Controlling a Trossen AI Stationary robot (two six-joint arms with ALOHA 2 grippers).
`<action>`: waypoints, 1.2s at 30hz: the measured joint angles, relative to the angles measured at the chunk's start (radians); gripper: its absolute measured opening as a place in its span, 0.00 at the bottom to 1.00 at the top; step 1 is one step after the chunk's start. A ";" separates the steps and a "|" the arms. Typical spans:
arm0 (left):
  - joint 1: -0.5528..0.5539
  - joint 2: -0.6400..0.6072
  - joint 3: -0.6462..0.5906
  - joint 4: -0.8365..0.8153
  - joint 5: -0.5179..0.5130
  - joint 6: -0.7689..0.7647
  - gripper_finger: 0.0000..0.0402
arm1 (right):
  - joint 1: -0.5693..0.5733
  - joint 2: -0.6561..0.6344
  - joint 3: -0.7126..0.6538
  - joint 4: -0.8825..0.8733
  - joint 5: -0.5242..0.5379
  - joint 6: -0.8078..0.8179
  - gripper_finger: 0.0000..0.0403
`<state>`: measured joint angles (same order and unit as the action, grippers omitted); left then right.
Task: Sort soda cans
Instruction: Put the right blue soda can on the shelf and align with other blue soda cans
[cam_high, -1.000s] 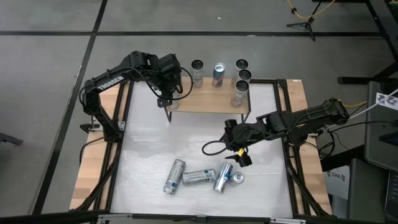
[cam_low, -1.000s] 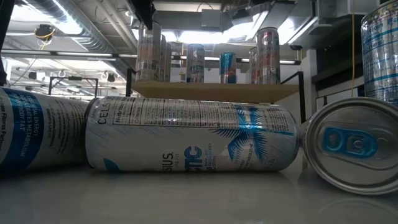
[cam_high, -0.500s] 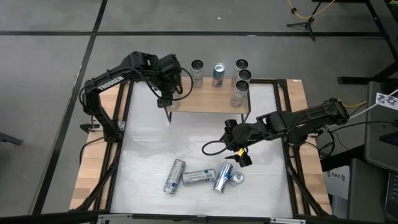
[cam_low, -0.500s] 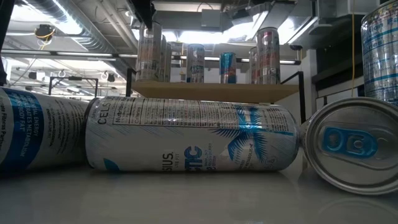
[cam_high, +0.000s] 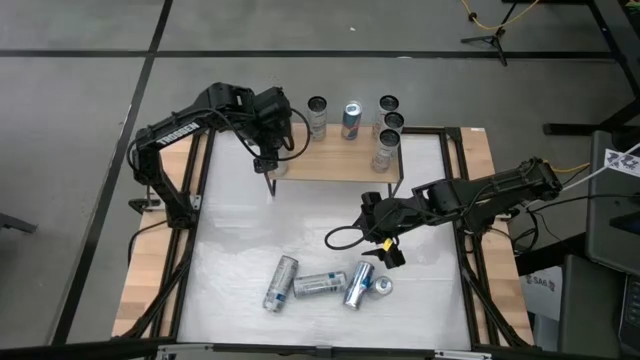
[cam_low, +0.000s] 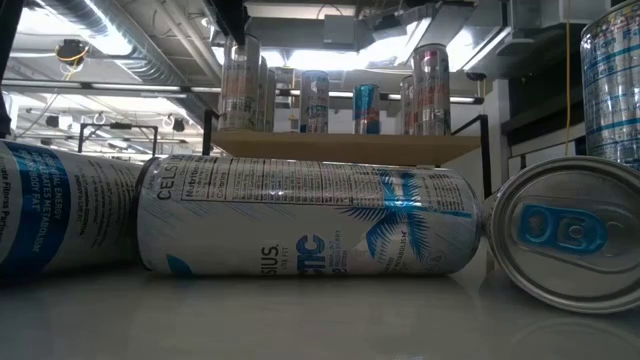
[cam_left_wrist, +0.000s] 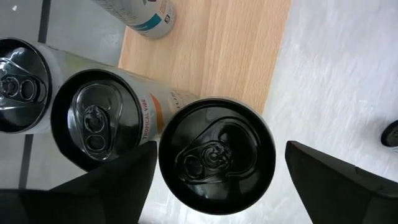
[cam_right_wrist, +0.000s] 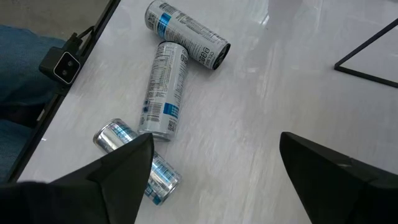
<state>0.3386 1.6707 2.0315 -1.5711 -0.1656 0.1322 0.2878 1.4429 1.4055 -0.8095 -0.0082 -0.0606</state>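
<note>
From above, the left arm's dark two-finger end effector (cam_high: 268, 160) sits over the wooden shelf's (cam_high: 330, 160) end and covers the cans beneath it; we cannot count them there. Label text on the three slim silver cans lying on the white worktop (cam_high: 325, 284) is too small to read. At table height, a blue-labelled can (cam_low: 55, 215) is cut by the frame's edge, as is another standing silver can (cam_low: 612, 80). In the left wrist view, a dark-topped can (cam_left_wrist: 18, 87) is half out of frame.
</note>
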 joint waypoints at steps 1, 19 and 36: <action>0.000 0.000 0.000 0.000 0.000 0.000 0.86 | 0.000 0.000 0.000 0.000 0.000 0.000 0.85; -0.007 -0.085 -0.001 0.001 -0.003 -0.037 0.86 | 0.000 0.000 0.000 -0.003 0.000 0.000 0.85; -0.085 -0.234 0.000 0.000 0.125 -0.348 0.86 | 0.000 0.000 0.000 -0.002 -0.011 0.003 0.85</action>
<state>0.2537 1.4370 2.0319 -1.5715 -0.0405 -0.2162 0.2882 1.4429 1.4053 -0.8116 -0.0189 -0.0572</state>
